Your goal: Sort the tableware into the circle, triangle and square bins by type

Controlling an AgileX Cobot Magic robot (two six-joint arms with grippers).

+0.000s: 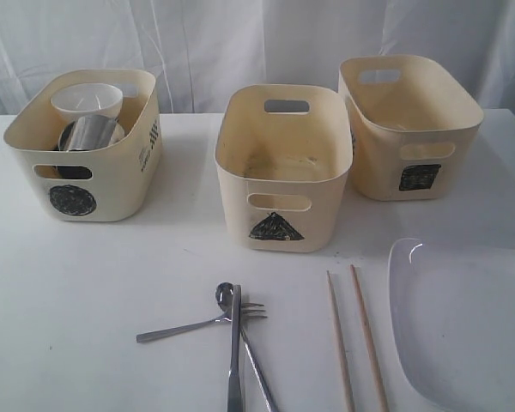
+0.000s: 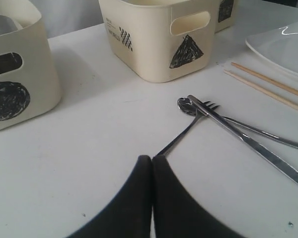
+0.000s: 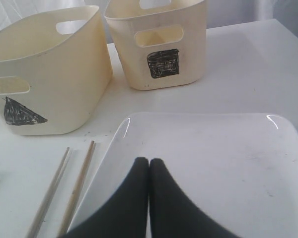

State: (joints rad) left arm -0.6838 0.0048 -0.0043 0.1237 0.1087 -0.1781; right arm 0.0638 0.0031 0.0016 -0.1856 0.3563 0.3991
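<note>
The circle bin (image 1: 112, 184) at the left holds a small white bowl (image 1: 86, 101) and steel ware (image 1: 90, 133). The triangle bin (image 1: 240, 215) stands in the middle and the square bin (image 1: 378, 172) at the right. A fork (image 1: 184, 328), spoon (image 1: 226, 295) and knife (image 1: 234, 369) lie crossed on the table in front. Two chopsticks (image 1: 339, 343) lie beside the large white plate (image 1: 463, 326). My left gripper (image 2: 152, 158) is shut and empty, well above the table. My right gripper (image 3: 149, 161) is shut and empty over the plate (image 3: 213, 158).
The white table (image 1: 86, 283) runs back to a white curtain (image 1: 240, 43). The plate runs past the front right corner of the exterior view. The chopsticks (image 3: 64, 188) lie between the plate and the cutlery.
</note>
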